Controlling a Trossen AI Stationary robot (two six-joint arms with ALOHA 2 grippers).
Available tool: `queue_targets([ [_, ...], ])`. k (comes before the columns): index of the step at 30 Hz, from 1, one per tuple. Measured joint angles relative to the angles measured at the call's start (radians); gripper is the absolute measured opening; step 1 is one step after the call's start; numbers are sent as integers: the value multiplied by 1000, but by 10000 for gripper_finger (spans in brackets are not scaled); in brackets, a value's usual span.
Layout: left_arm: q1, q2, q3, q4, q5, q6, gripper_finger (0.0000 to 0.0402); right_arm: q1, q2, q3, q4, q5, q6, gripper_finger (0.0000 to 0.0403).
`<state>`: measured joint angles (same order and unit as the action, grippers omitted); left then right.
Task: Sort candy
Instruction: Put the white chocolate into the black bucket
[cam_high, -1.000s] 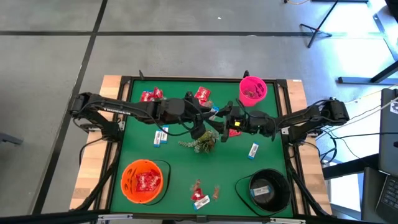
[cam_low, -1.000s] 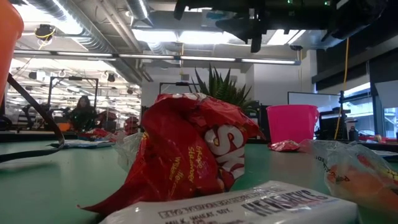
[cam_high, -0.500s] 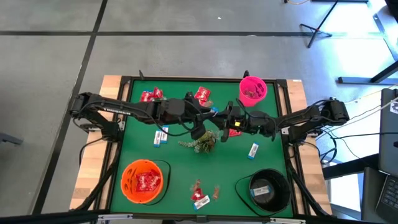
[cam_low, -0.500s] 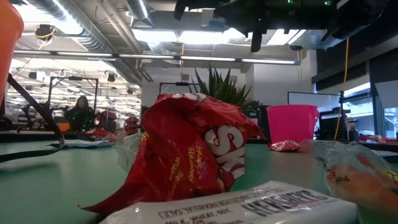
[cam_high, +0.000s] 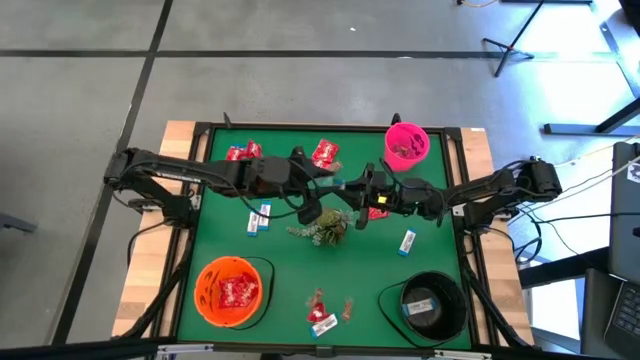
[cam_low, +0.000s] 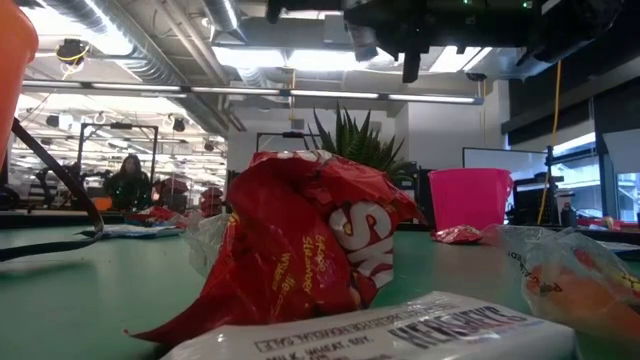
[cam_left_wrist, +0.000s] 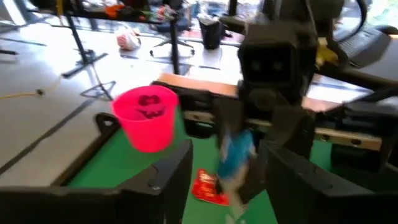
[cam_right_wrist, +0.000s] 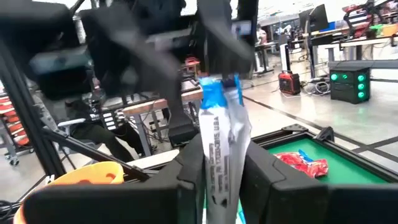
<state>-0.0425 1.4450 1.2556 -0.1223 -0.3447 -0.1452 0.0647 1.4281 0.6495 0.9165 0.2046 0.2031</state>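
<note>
Right wrist view shows the right gripper (cam_right_wrist: 219, 171) clamped on a white-and-blue wrapped candy packet (cam_right_wrist: 222, 134), held upright above the middle of the green table (cam_high: 290, 265). Facing it, the left gripper (cam_left_wrist: 224, 177) has its fingers spread apart around the same packet, near the pink plastic bucket (cam_high: 406, 145).

Left gripper (cam_left_wrist: 221, 177) and blue-white packet (cam_left_wrist: 236, 155) blur in the left wrist view; low view crops the white bar (cam_low: 400, 335) and orange bowl (cam_low: 15, 50) at its edges; black bowl's (cam_high: 433, 305) contents too small to read.
</note>
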Motion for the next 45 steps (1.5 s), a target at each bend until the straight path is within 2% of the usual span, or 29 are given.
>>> queue_targets([
  [7, -19, -133, 0, -108, -89, 22, 190, 0, -95, 0, -122, -68, 0, 40],
  [14, -58, -170, 0, -225, -204, 25, 189, 1, -265, 0, -384, -88, -1, 22],
  [16, -67, -170, 0, -265, -220, 19, 189, 1, -316, 0, -454, -153, 12, 28],
  [21, -70, -168, 0, -325, -254, -9, 189, 29, -459, 0, -620, -395, 86, 33],
  [24, -83, -169, 0, -328, -318, 14, 189, 100, -536, 0, -715, -424, 113, 27],
  [26, -87, -169, 0, -330, -322, 23, 189, 161, -579, 0, -773, -401, 130, 25],
  [30, -85, -173, -37, -278, -320, 25, 189, 304, -633, 0, -886, -222, 139, 27],
  [35, -84, -228, -197, -71, -275, 16, 189, 469, -628, 78, -1152, 37, 195, 29],
  [37, -82, -256, -264, 10, -265, -4, 189, 529, -601, 130, -1254, 100, 241, 29],
  [41, -82, -297, -368, 92, -266, -46, 189, 640, -533, 242, -1417, 139, 371, 28],
  [45, -82, -315, -415, 106, -270, -90, 189, 734, -451, 325, -1539, 141, 539, 28],
])
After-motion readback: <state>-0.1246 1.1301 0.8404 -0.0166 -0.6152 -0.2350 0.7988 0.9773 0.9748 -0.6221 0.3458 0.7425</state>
